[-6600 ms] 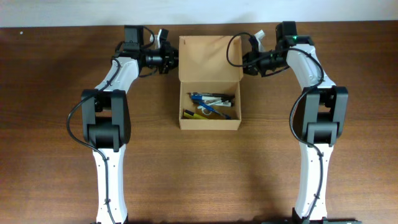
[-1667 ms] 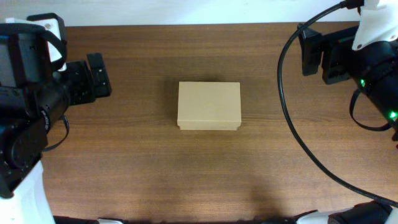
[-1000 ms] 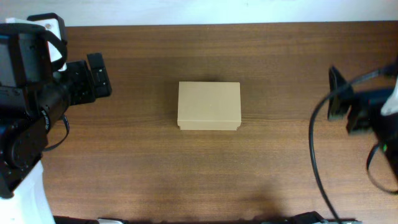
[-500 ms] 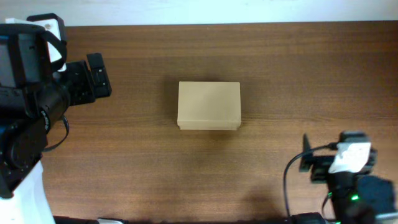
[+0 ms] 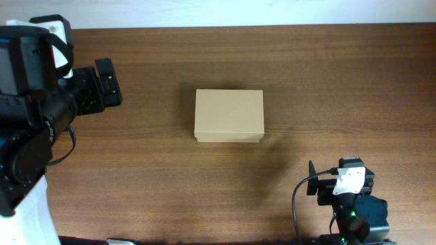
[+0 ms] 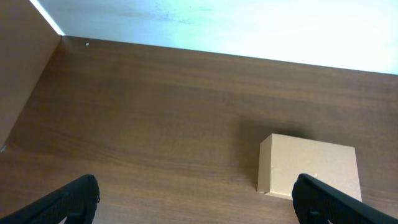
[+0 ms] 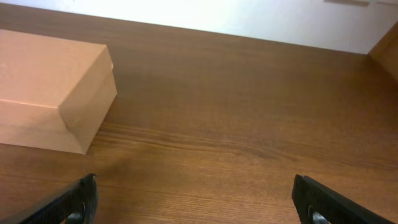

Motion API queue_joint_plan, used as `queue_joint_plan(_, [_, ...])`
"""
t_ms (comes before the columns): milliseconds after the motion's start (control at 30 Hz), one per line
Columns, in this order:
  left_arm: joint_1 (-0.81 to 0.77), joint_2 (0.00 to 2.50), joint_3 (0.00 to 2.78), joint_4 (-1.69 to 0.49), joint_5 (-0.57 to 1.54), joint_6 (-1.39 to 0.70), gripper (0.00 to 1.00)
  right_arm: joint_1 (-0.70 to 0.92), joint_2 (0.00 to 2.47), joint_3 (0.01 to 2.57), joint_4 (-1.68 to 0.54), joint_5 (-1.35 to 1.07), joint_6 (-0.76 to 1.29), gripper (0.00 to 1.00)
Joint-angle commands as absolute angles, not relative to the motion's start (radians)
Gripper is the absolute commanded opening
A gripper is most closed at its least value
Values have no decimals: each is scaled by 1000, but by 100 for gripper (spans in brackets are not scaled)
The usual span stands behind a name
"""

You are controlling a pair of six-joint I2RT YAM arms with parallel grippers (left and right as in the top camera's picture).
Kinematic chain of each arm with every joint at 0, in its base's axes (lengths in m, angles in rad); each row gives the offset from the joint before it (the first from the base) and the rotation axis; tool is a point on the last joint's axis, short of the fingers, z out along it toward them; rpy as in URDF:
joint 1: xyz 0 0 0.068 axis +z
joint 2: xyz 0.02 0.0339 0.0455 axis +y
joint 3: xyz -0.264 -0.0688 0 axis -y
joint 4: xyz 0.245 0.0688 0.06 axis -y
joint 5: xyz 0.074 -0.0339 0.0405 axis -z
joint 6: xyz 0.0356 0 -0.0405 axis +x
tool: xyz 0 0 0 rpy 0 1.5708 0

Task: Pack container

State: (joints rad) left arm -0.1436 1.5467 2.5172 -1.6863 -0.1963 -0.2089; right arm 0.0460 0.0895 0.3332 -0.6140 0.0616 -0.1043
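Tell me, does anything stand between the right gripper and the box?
Nothing visible does. Only bare table lies between the open right gripper and the closed box.

A robotics lab bench, by the look of it: a wood-grain worktop [image 5: 204, 197] set against a plain white wall [image 5: 218, 12] at 12 o'clock; cabled robot arms [image 5: 27, 136] at 9 and 5 o'clock; one unmarked cardboard container [image 5: 228, 114] at the centre.

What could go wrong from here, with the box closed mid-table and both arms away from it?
1. Nothing visibly fastens the container shut, so it might pop open.
2. The left pincer and right pincer are both open and clear of it, so a stray arm sweep could shove it across the table unchecked.
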Motion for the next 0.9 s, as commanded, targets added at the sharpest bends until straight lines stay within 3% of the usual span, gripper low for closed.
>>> queue_joint_plan(0, [-141, 1545, 2518, -1687, -207, -207, 100, 23, 78, 292, -587, 52, -96, 99])
queue_joint_plan(867, [-141, 1545, 2518, -1687, -207, -207, 100, 19, 36, 151, -576, 52, -96, 99])
